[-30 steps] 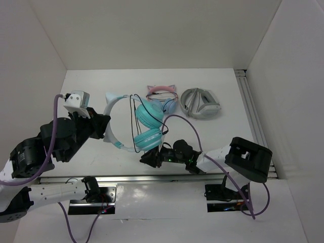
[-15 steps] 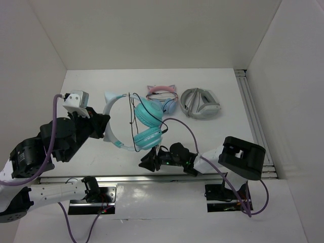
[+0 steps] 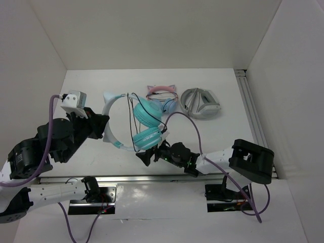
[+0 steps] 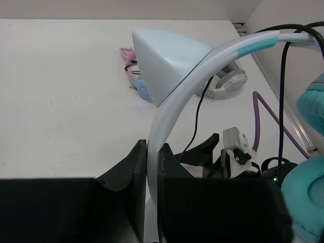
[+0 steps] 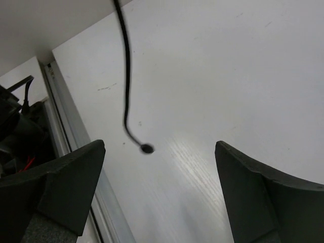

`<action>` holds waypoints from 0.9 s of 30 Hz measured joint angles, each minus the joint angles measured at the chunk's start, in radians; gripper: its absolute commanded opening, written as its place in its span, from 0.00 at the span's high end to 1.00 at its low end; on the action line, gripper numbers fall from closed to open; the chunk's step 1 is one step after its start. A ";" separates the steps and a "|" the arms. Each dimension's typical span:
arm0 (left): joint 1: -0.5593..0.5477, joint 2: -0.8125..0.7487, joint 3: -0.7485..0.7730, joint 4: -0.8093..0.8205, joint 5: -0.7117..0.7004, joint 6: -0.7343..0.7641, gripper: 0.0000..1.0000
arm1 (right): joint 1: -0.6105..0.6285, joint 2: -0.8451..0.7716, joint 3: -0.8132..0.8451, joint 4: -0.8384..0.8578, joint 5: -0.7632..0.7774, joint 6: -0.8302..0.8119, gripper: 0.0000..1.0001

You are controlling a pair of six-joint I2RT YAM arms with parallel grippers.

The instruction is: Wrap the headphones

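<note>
The headphones have two teal ear cups [image 3: 147, 114] [image 3: 148, 138] and a pale blue-white headband [image 3: 108, 124]. My left gripper [image 3: 103, 126] is shut on that headband [image 4: 174, 96] and holds it off the table, jaws [image 4: 152, 157] pinching it edge-on. The thin black cable [image 3: 132, 121] loops around the band beside the cups. My right gripper [image 3: 146, 157] sits low, just below the lower cup, jaws wide open. In the right wrist view the cable's end [image 5: 146, 149] hangs free between the spread fingers [image 5: 158, 152], touching neither.
A pink cat-ear pair [image 3: 162, 92] and a grey-white pair [image 3: 201, 107] lie at the back of the table. A metal rail [image 3: 254, 126] runs along the right side and another along the front edge [image 3: 126, 177]. White walls enclose the table.
My right gripper has opened wide and shifted a little toward the lower cup. The left gripper still holds the headband, which has barely moved.
</note>
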 measured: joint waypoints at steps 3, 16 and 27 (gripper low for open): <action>0.000 0.000 0.000 0.001 0.014 -0.014 1.00 | 0.003 0.035 0.040 -0.006 0.037 -0.019 0.17; 0.000 -0.025 0.000 -0.040 0.028 -0.016 1.00 | 0.019 0.216 0.168 -0.002 0.045 -0.013 1.00; 0.003 0.084 0.006 -0.246 -0.262 -0.283 1.00 | 0.315 -0.038 0.087 -0.116 0.267 0.019 1.00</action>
